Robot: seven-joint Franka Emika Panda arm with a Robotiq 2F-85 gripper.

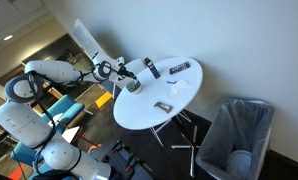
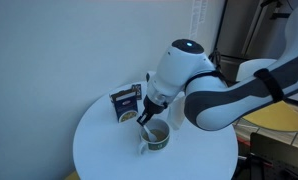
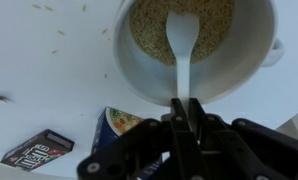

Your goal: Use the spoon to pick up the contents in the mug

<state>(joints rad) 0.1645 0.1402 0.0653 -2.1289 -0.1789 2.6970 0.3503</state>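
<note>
The fingers (image 3: pixel 177 115) of the gripper (image 3: pixel 186 108) are pinched narrowly on the handle of the white spoon (image 3: pixel 185 65), directly above the mug (image 3: pixel 244 60). The spoon's bowl rests in the grainy contents (image 3: pixel 149 30) inside the mug, which stands on the white table (image 3: pixel 39 60) beside a blue packet (image 3: pixel 117 125).

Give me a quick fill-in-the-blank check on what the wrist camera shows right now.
1. The tool is shut on the handle of a white ____.
2. Its bowl rests in the grain inside the ____.
3. The dark wrapped bar lies on the white ____.
Missing words: spoon; mug; table.
</note>
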